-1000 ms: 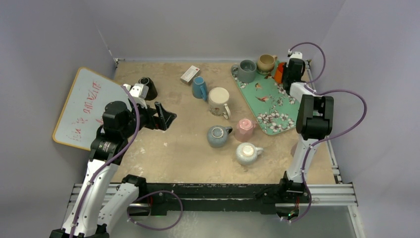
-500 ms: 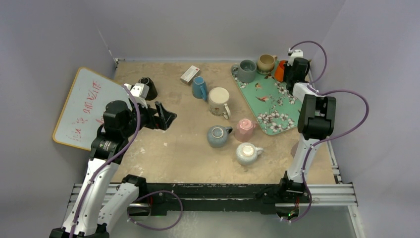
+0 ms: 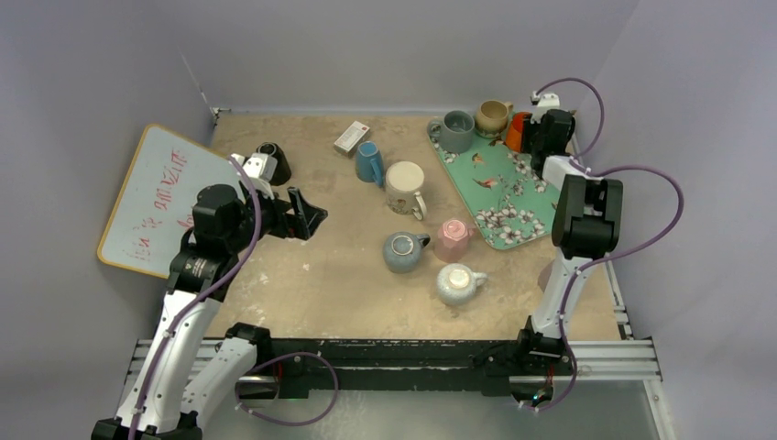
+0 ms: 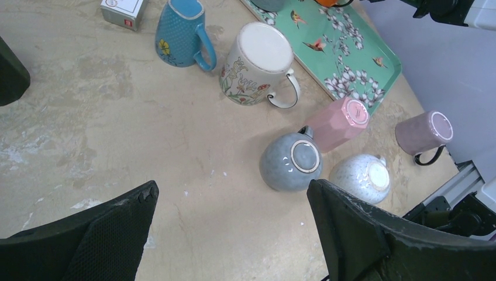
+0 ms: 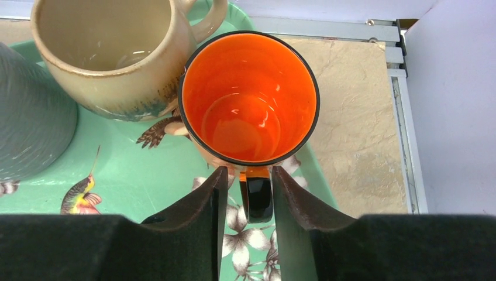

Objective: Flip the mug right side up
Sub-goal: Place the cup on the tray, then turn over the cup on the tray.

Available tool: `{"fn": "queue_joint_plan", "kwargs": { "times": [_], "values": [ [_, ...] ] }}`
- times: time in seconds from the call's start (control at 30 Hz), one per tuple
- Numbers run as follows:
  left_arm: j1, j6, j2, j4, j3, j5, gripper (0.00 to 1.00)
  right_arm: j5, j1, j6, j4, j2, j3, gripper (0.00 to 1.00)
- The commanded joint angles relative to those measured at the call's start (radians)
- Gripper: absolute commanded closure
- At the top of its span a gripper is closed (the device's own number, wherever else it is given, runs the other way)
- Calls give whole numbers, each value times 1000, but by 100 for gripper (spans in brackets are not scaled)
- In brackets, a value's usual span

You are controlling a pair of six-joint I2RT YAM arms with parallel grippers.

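Left gripper hung over the table beside the whiteboard, jaws wide apart and empty. It wasn't in play.

Mid-table, the cream mug, grey-blue mug and speckled mug sat base-up with the pink mug among them.

At the far right, the orange mug stood mouth-up at the far corner of the floral tray, right against the tan mug. Right gripper had its jaws nearly closed, straddling the black handle. One finger was flush and there was a sliver of gap on the other side, so I couldn't tell if it was pinching or had let go.

My read: this mug's flip was done and the step was set-down and release. Next move needs the jaws to open clear of the handle, then back off straight along the handle line. Any sideways drift would knock it into the tan mug.
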Motion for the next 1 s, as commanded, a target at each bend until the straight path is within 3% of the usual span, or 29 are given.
{"fn": "queue_joint_plan", "kwargs": {
  "times": [0.0, 0.3, 0.5, 0.6, 0.83, 0.97],
  "values": [
    [-1, 13, 4, 9, -6, -5, 0, 24, 0, 47, 14, -105, -32, 62],
    [-1, 13, 21, -22, -2, -92, 0, -43, 6, 306, -96, -311, -131, 47],
    [-1, -18, 91, -15, 20, -147, 2, -66, 93, 446, -150, -502, -268, 34],
    [-1, -21, 173, -33, 75, -179, 3, -47, 175, 471, -165, -614, -330, 29],
    [-1, -41, 369, 13, 235, -145, 7, 11, 337, 584, -162, -856, -477, 3],
    [1, -8, 500, -28, 359, -283, 9, -24, 393, 624, -190, -919, -522, 1]
  ]
}}
